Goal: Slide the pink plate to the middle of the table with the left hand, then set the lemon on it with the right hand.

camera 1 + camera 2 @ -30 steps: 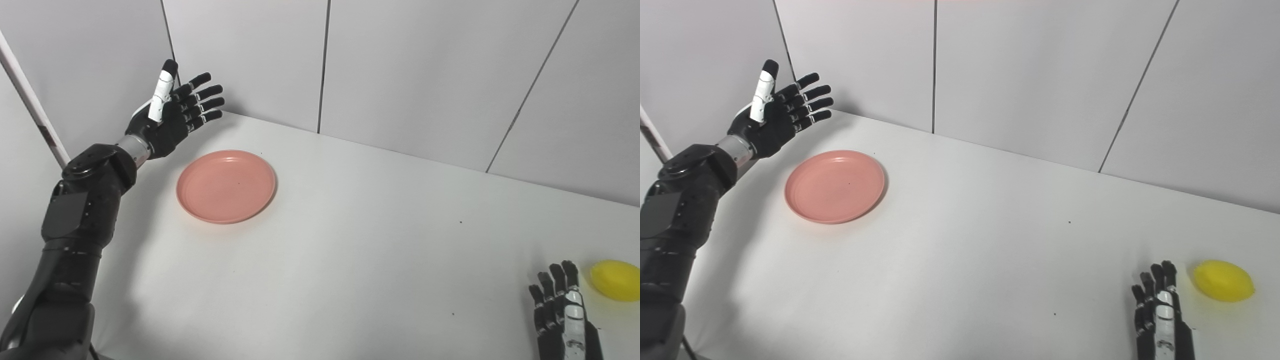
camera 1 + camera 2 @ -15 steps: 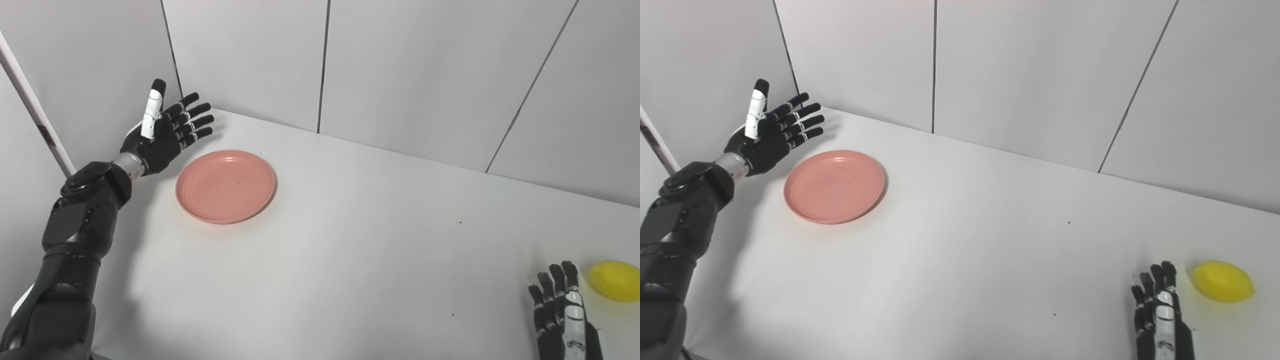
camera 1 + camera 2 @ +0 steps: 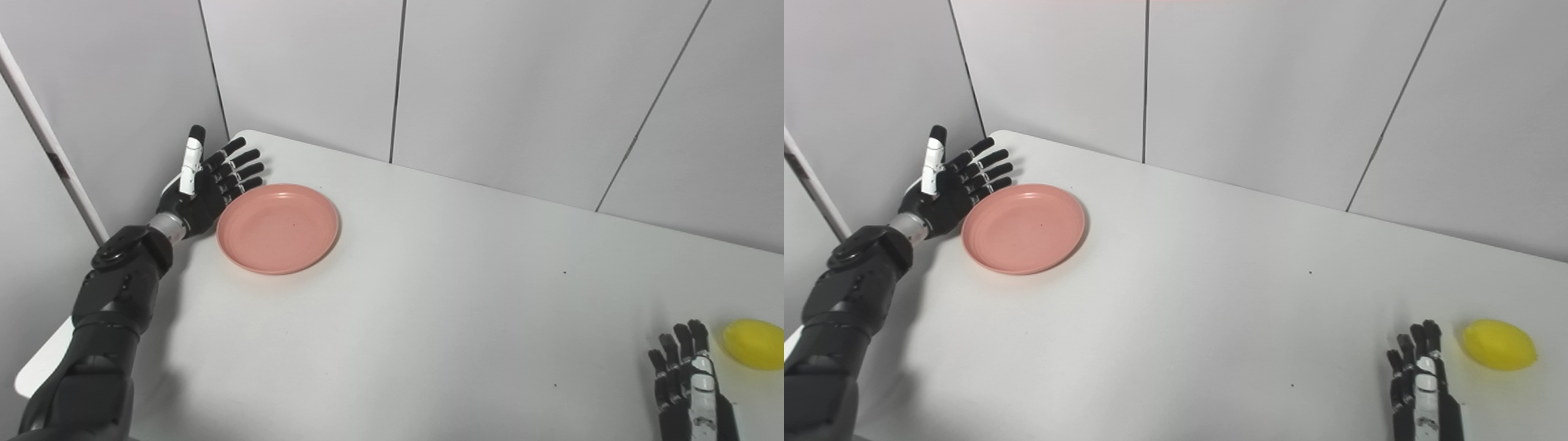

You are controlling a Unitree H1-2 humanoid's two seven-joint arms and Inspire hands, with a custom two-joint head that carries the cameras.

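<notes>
The pink plate [image 3: 277, 228] lies flat on the white table [image 3: 429, 306], toward its far left corner. My left hand [image 3: 208, 184] is open, palm facing the plate, fingers spread, right by the plate's left rim; whether it touches is unclear. A yellow lemon [image 3: 1499, 345] rests near the table's right front. My right hand [image 3: 1421, 386] stands open at the bottom right, just left of the lemon and apart from it, holding nothing.
Grey wall panels [image 3: 490, 86] run close behind the table and along its left side. The table's rounded left corner [image 3: 245, 133] sits just behind my left hand. A slanted white bar [image 3: 49, 141] leans at the far left.
My left hand has come down and slightly nearer, from raised by the wall to right by the plate's left rim. The plate, lemon and right hand have stayed put.
</notes>
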